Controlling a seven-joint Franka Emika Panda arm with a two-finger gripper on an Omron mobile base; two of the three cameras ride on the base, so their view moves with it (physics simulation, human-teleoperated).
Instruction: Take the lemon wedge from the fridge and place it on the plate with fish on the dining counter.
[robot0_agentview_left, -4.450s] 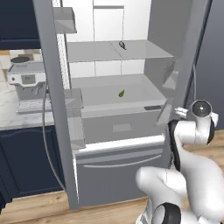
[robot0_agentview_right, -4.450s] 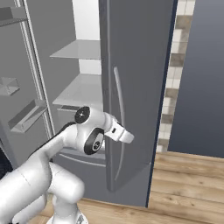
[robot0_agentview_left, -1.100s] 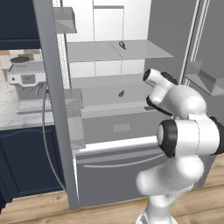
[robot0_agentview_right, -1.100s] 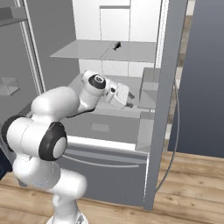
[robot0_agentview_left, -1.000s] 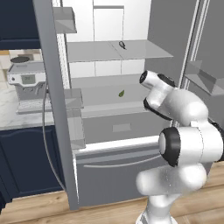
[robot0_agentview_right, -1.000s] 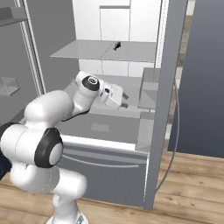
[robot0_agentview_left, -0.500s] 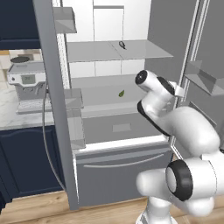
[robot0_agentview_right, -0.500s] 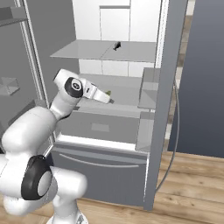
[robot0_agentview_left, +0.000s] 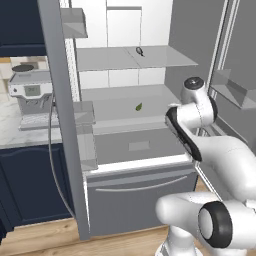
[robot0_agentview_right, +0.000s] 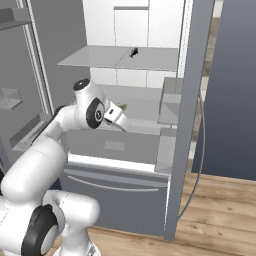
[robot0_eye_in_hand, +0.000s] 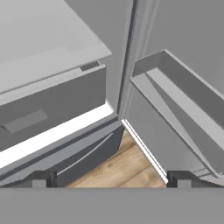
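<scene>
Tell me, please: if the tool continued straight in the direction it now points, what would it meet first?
Probably the wooden floor at the foot of the fridge, near the hinge of its open right door. The open tool aims down there; depth is unclear.

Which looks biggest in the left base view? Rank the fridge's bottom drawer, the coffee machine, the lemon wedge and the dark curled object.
1. Bottom drawer.
2. Coffee machine.
3. Lemon wedge and dark curled object: both tiny, too alike to rank.
</scene>
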